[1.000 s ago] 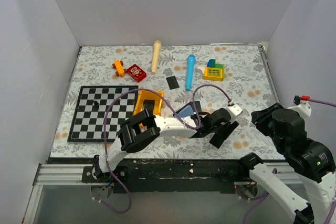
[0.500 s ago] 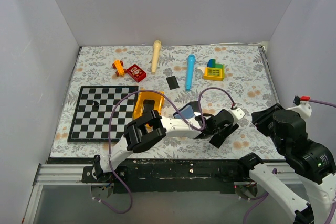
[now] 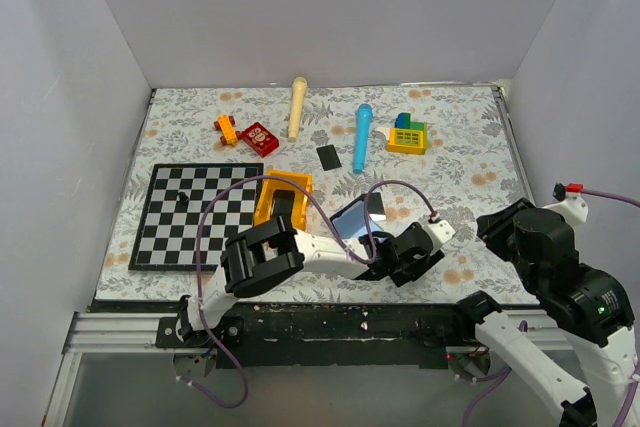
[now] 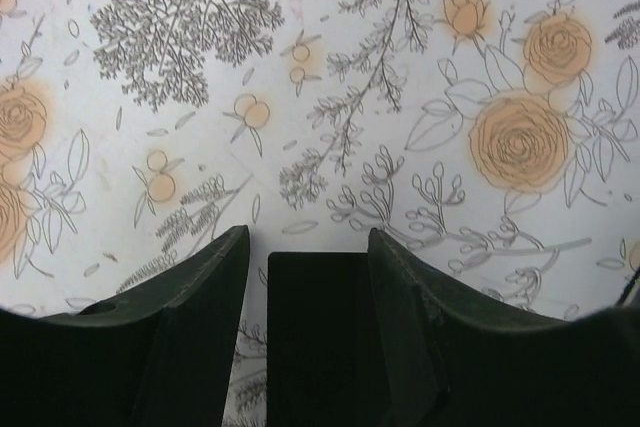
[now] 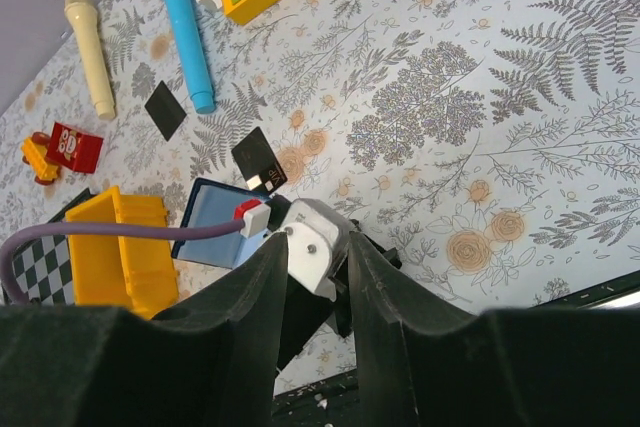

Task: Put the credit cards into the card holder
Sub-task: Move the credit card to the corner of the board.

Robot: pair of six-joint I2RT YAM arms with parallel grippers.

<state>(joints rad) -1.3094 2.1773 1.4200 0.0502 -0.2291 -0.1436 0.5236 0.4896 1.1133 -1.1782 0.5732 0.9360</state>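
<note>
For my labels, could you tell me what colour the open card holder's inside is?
The card holder is light blue inside; the right wrist view shows it best.

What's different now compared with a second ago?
The left end effector drew back toward the near edge of the table, slightly leftward. Nothing was taken hold of or let go. The card holder, both credit cards and the chessboard stayed put.

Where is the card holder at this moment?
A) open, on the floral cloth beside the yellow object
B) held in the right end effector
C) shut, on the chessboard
A: the card holder lies open, its light blue inside facing up, on the cloth next to the yellow object.
</note>
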